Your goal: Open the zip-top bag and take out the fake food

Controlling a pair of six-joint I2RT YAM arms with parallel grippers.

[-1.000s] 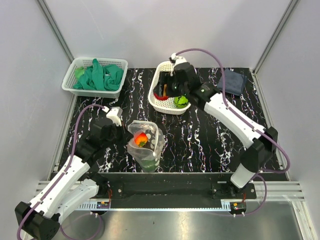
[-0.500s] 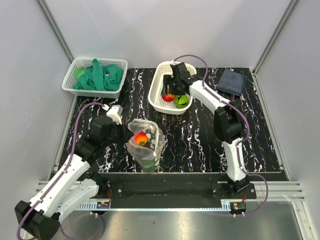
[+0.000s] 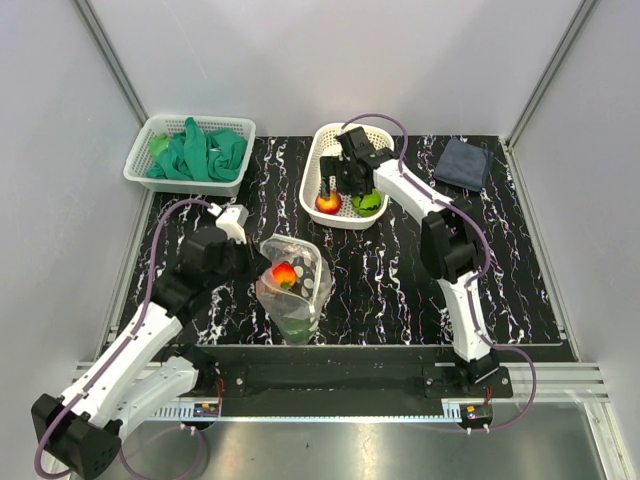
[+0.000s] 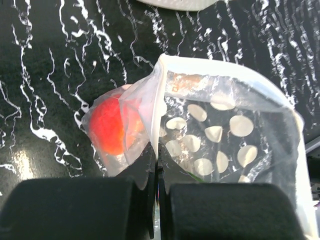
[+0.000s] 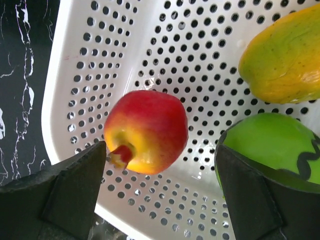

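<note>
The clear zip-top bag (image 3: 300, 290) stands on the black marbled table, mouth up, with a red-orange piece of fake food (image 3: 285, 274) and something green inside. My left gripper (image 3: 247, 262) is shut on the bag's left rim; in the left wrist view the gripper (image 4: 156, 156) pinches the film of the bag (image 4: 225, 130) beside the red fruit (image 4: 106, 125). My right gripper (image 5: 161, 155) is open over the white basket (image 5: 90, 65). A red-yellow apple (image 5: 146, 131) lies loose between its fingers, beside a green fruit (image 5: 272, 147) and a yellow-orange one (image 5: 282, 57).
The white basket (image 3: 310, 180) sits at the back centre. A second basket holding green gloves (image 3: 195, 152) stands at the back left. A dark folded cloth (image 3: 465, 163) lies at the back right. Grey walls close in the table on three sides.
The right gripper has opened and the red-yellow apple now lies free in the white basket. The left gripper still holds the bag's rim, shifted slightly right.
</note>
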